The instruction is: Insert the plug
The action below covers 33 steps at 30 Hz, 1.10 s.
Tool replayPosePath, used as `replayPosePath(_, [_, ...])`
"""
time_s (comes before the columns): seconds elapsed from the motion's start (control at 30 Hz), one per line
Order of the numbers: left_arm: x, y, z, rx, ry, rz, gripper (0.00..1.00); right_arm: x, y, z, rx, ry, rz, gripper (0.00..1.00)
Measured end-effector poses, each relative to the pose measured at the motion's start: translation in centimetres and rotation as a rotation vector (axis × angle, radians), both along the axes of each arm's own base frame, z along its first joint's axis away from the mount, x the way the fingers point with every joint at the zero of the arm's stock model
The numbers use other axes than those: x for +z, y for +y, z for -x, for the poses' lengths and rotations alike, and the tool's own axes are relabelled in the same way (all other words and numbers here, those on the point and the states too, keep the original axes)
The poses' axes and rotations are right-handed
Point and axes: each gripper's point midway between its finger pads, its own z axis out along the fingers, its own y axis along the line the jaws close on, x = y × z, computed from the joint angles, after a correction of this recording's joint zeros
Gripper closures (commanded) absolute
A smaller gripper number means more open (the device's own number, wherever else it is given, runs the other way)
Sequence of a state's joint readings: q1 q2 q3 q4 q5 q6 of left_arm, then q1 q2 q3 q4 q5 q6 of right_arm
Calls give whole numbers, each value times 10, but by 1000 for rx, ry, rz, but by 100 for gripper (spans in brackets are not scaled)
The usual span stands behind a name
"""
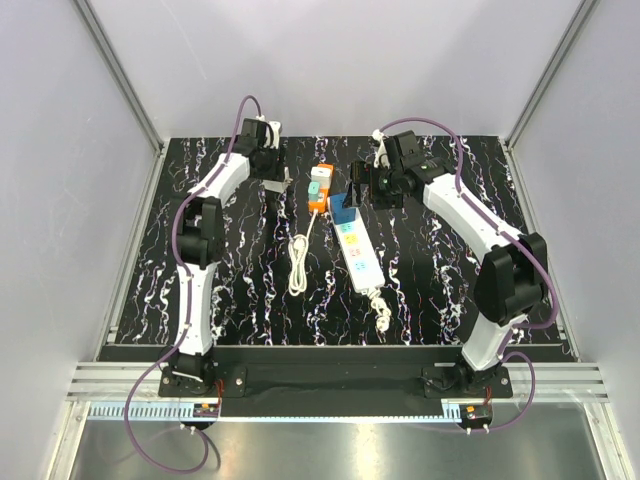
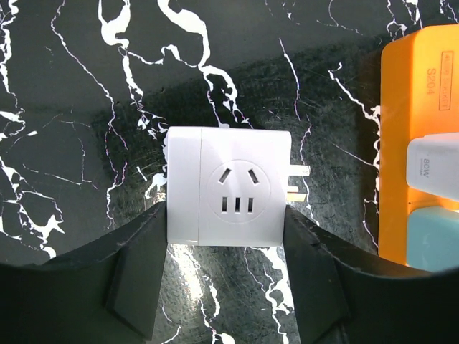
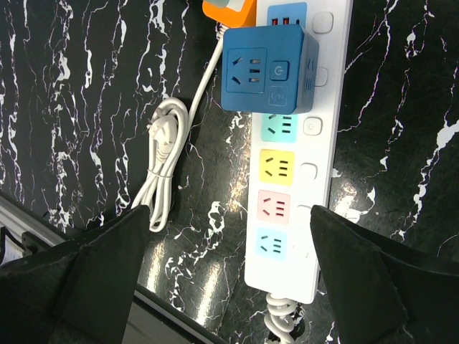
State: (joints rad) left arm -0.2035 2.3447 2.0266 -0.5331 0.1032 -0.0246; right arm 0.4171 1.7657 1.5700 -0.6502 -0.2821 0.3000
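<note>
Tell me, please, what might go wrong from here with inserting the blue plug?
The left hand pinches the white cube adapter, not the blue plug, so the wrong piece may get moved.
The blue plug sits on the white power strip, but whether it is fully seated is unclear; pressing it askew might jam it.
The orange power strip lies close by, so the open right hand could knock it.

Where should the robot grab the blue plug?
Probably its two flat side faces, coming straight down from above. The blue plug is a cube sitting on the white power strip, its sides bare, and the open right gripper hangs above.
</note>
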Motion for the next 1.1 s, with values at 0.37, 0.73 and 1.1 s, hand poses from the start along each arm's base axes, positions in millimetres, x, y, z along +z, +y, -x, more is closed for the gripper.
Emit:
replayPosePath(0.37, [0,-6,3,-28,11,31,100,9,-3,8,-11,-8,-16,0])
replayPosePath(0.73, [37,-19,100,-5,23,28,100,14,12,9,-147,61,-180,0])
replayPosePath(1.1, [194,-55,184,-88,-394,240,100,77,49,-19,-254,47,-520,1])
